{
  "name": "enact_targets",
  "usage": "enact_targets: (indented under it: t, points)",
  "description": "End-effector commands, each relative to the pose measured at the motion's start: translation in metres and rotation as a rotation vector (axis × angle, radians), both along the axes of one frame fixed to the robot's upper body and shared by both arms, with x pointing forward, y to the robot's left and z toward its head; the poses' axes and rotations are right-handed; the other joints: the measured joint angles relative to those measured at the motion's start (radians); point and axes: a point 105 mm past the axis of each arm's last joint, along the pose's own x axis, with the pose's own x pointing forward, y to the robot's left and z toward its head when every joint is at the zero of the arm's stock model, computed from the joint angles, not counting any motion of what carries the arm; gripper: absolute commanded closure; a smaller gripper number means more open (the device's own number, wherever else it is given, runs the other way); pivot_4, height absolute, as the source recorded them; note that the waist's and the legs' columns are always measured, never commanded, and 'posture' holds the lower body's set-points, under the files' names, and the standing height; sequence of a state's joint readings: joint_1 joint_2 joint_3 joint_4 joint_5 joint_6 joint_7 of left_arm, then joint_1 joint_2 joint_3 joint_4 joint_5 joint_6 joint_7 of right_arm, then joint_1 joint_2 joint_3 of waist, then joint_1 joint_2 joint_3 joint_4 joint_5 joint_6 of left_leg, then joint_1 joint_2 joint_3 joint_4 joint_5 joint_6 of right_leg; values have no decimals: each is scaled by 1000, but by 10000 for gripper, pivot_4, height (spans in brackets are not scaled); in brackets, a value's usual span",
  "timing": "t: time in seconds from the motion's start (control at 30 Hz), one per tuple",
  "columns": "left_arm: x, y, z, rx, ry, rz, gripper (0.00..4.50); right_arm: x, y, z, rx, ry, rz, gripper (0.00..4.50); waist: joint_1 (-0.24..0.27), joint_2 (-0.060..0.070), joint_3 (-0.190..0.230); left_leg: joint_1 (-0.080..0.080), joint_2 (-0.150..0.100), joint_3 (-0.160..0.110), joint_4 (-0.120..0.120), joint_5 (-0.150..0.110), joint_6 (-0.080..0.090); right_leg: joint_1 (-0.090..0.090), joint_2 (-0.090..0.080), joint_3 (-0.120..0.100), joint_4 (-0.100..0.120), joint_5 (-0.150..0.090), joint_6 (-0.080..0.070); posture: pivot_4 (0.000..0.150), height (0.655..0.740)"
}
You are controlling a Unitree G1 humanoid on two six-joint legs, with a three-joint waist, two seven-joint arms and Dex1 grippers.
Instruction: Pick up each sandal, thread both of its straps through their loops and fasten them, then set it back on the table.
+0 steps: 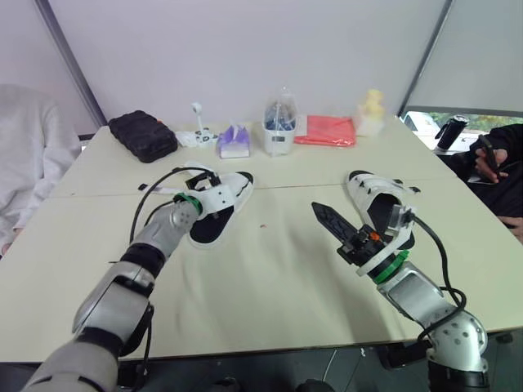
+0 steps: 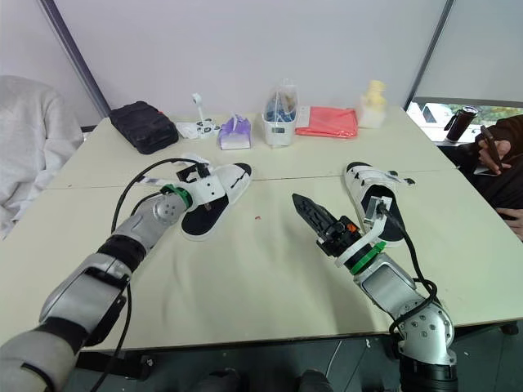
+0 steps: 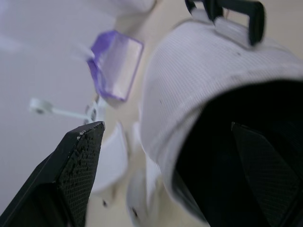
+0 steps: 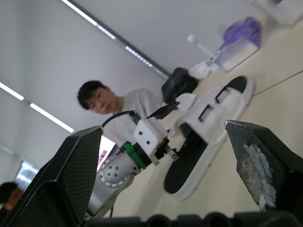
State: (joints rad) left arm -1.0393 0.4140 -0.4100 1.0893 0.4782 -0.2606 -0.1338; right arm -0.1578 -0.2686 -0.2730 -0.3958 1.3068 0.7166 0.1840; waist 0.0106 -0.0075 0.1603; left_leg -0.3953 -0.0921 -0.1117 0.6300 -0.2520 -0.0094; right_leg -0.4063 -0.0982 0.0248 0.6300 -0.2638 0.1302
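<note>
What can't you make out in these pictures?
- Left sandal, left wrist view: blurred, so contact with the fingers is unclear.
- Right sandal: near end hidden behind the right arm.
- Clear container contents: too small.
- Person at the right: cut off by the edge.

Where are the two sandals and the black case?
left sandal (image 1: 209, 229), left eye view, on its black insole.
right sandal (image 1: 372, 189), left eye view, on its white strap.
case (image 1: 143, 135), left eye view, on the middle of its top.
</note>
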Motion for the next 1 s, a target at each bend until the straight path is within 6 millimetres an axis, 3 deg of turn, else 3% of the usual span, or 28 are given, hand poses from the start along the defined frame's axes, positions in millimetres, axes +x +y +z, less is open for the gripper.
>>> enact_targets:
  t: [0.03, 0.13, 0.33, 0.5, 0.63, 0.67, 0.77, 0.9, 1.0]
  points:
    - [8, -6, 11, 22, -75, 29, 591, -1, 0, 9, 22, -46, -32, 0, 0, -1, 1, 0, 0, 0, 0, 0, 0, 0, 0, 0, 0, 0, 0, 1500, 7400]
    - [10, -16, 14, 21, -93, 27, 13856, -1, 4, 8, 26, -44, -34, 0, 0, -2, 1, 0, 0, 0, 0, 0, 0, 0, 0, 0, 1, 0, 0, 1500, 7400]
    - [11, -21, 9, 38, -83, 48, 44594, -2, 5, 5, 26, -39, -42, 0, -1, -2, 1, -1, 0, 1, 0, 0, 0, -1, 0, 0, 2, 0, 0, 1500, 7400]
    - [11, -19, 20, 32, -116, 9, 44594, -2, -4, 8, -15, -54, -75, 0, -1, -2, 1, 0, 0, 1, 1, 0, 0, -1, 0, 0, 2, 0, 0, 1500, 7400]
    - [-15, -35, 33, 127, -177, -340, 44594, -8, -20, 15, -133, -92, -62, 0, -3, -3, 2, -2, 0, 1, 1, 0, 0, -3, 0, 0, 2, 0, 0, 1500, 7400]
    - [-24, -40, 36, 143, -200, -425, 44594, -9, -24, 15, -155, -94, -56, 0, -2, -3, 2, -2, 0, 1, 0, 0, 0, -4, 0, 0, 2, 0, 0, 1500, 7400]
    - [-79, -55, 25, 252, -227, -837, 44594, -11, -39, 17, -233, -97, -21, 0, 1, -3, 2, -3, 0, 1, 0, 0, 0, -4, -1, 0, 1, 0, 0, 1500, 7400]
    - [-132, -61, 13, 302, -267, -1163, 44594, -11, -50, 15, -293, -86, 15, 0, 3, -3, 2, -4, 0, 2, 1, 0, 0, -4, -2, 0, 0, 0, 0, 1500, 7400]
    - [-152, -69, 9, 305, -309, -1280, 44594, -11, -52, 12, -318, -75, 40, 0, 4, -3, 2, -5, 0, 2, 1, 0, 0, -4, -3, 0, 0, 0, 0, 1500, 7400]
